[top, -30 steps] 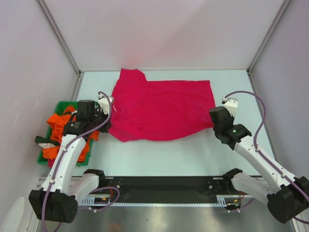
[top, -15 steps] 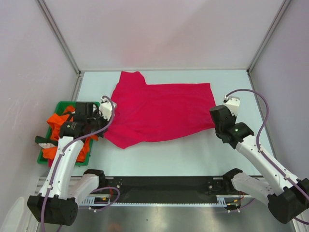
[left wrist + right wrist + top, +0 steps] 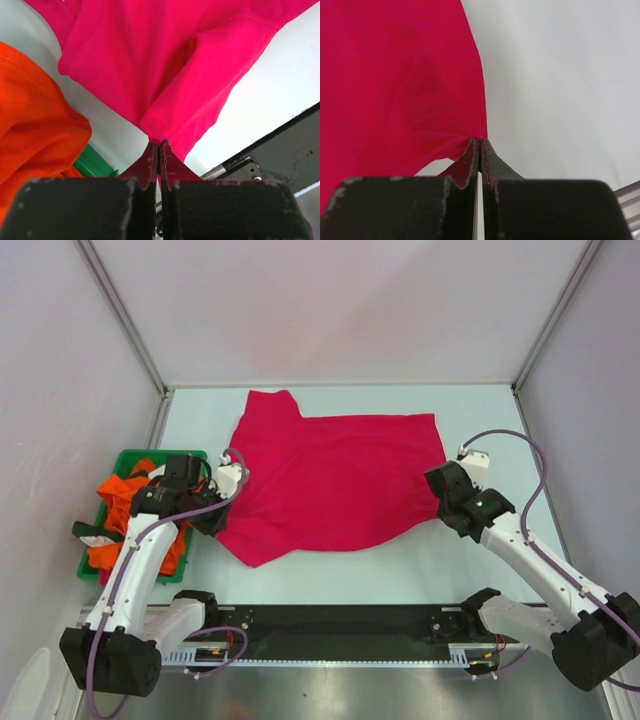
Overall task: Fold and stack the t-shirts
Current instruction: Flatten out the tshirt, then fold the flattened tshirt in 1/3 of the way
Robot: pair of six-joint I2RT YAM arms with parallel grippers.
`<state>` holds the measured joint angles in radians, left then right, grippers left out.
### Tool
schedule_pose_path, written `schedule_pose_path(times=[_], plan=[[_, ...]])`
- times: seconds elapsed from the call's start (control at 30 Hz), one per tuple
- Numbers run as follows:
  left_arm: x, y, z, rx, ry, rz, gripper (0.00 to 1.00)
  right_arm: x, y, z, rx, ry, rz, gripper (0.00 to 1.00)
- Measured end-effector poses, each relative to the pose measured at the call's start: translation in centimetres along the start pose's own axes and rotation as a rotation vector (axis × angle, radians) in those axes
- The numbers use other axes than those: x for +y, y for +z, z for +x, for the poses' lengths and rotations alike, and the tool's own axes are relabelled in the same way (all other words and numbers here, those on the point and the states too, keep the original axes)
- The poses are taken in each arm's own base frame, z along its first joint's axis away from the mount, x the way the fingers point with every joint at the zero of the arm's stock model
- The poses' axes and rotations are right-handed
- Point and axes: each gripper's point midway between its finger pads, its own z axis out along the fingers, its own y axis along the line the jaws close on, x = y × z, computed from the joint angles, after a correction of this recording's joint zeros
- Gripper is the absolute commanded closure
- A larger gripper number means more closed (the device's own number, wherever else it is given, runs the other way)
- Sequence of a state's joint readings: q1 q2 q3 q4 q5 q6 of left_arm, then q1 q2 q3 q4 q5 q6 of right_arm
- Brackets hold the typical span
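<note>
Crimson t-shirt [image 3: 335,475] spread mid-frame on desk [image 3: 400,560]. Left gripper [image 3: 159,145], right gripper [image 3: 479,142] each clamped on its edge (thin bite). Risk: uneven pull from 2 sides, hem slips, cloth bunches.

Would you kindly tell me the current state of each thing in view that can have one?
pink t-shirt: unfolded, spread on the table, pinched at its left and right edges
orange t-shirts: crumpled in a heap in the tray
green tray: holding the orange t-shirts
left gripper: shut on the pink t-shirt
right gripper: shut on the pink t-shirt
</note>
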<state>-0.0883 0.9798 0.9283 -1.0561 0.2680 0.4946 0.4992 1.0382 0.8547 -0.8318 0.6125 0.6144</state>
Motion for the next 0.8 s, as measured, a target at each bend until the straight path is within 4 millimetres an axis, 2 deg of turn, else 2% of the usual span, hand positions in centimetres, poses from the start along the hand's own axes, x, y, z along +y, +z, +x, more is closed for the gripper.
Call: schedule_pose_path(times=[0.2, 0.37, 0.8], plan=[[0.0, 0.8, 0.5, 0.037, -0.009, 0.023, 1.00, 0.0, 0.1, 0.4, 0.015, 0.000, 0.007, 1.00], [0.5, 1.3, 0.0, 0.022, -0.007, 0.007, 1.00, 0.0, 0.3, 0.1, 0.010, 0.008, 0.011, 1.00], [3.3, 4.9, -1.4, 0.044, -0.039, -0.042, 1.00, -0.9, 4.4, -1.1, 0.030, 0.042, 0.084, 1.00]])
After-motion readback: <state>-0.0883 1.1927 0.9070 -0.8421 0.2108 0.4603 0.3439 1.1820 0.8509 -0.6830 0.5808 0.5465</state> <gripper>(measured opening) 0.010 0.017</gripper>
